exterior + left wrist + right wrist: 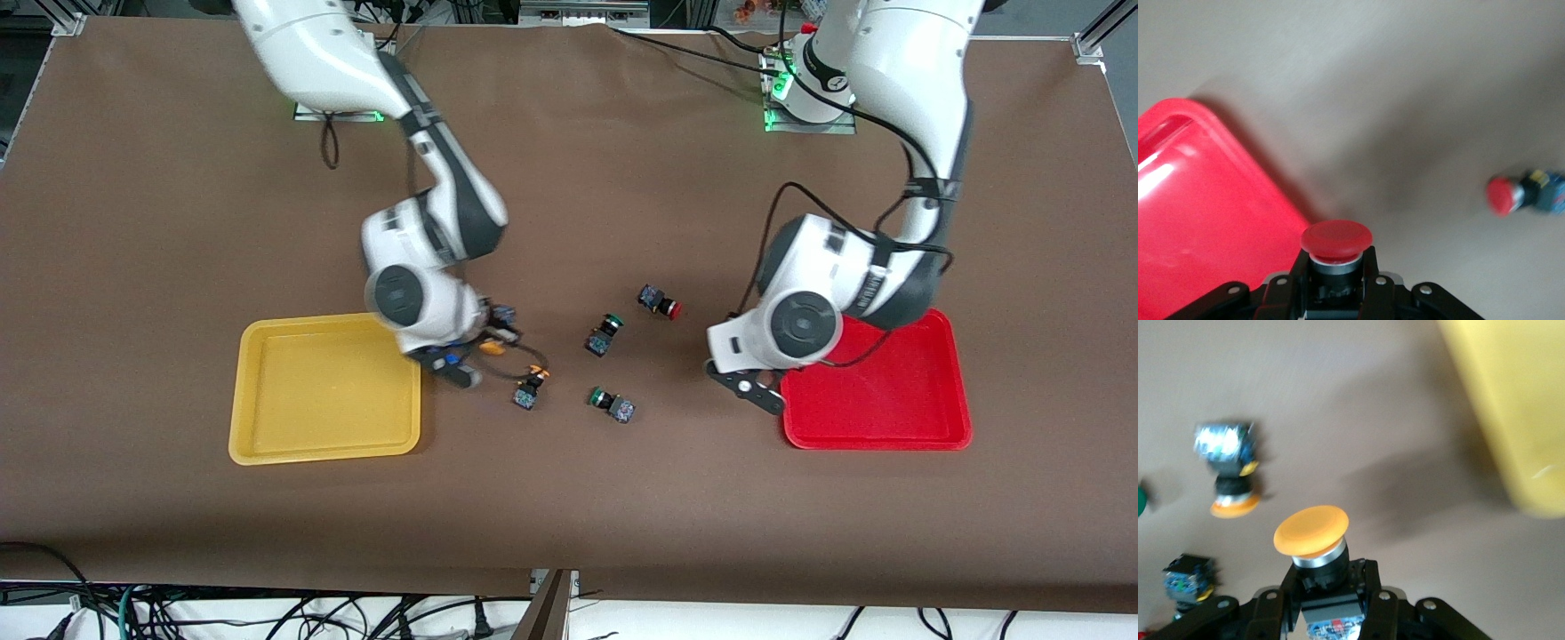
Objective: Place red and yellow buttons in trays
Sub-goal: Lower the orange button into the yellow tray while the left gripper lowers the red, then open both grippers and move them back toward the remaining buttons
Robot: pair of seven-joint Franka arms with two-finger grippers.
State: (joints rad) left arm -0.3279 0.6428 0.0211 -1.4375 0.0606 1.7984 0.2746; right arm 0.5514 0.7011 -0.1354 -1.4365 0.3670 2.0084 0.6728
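Observation:
My right gripper (464,357) is shut on a yellow button (1313,535) and holds it over the table, just beside the yellow tray (320,391), which also shows in the right wrist view (1511,407). A second yellow button (531,389) lies on the table nearby and shows in the right wrist view too (1231,472). My left gripper (754,388) is shut on a red button (1337,239) over the table at the edge of the red tray (889,391), seen also in the left wrist view (1198,220). A second red button (660,302) lies near the table's middle.
Two green-capped buttons lie between the trays, one (605,334) beside the loose red button and one (612,404) nearer to the front camera. Both trays hold nothing. Brown table surface spreads all around.

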